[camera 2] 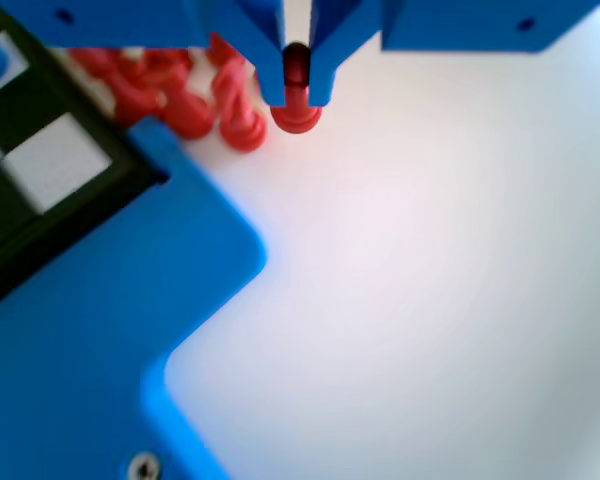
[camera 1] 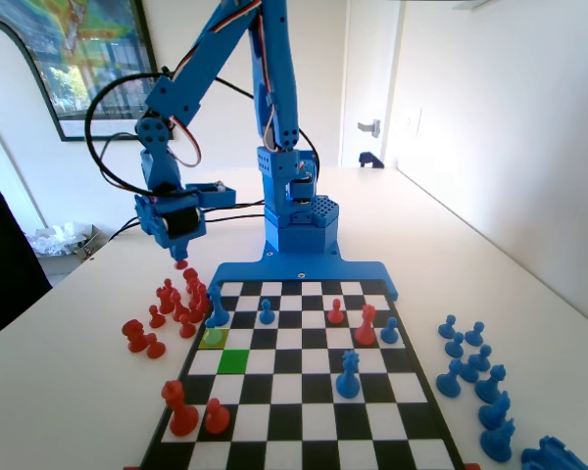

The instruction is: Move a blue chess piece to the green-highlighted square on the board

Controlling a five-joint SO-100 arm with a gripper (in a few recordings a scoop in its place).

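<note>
My gripper (camera 1: 180,257) hangs over the table left of the board's far corner in the fixed view, shut on a small red pawn (camera 1: 180,263). In the wrist view the two jaws of the gripper (camera 2: 296,95) pinch that red pawn (camera 2: 296,116) just off the board's blue edge (camera 2: 100,330). The green-highlighted square (camera 1: 233,360) lies near the board's (camera 1: 304,411) left side with nothing on it. A blue pawn (camera 1: 266,311) stands two rows beyond it, another blue pawn (camera 1: 389,330) stands at the right side. A taller slender blue piece (camera 1: 218,308) stands behind the yellow square (camera 1: 214,338).
A heap of red pieces (camera 1: 181,299) lies just left of the board, below the gripper; the wrist view has the same red heap (camera 2: 170,90). Red pieces (camera 1: 367,325) and a big blue piece (camera 1: 348,375) stand on the board. Several blue pieces (camera 1: 470,362) sit off its right side.
</note>
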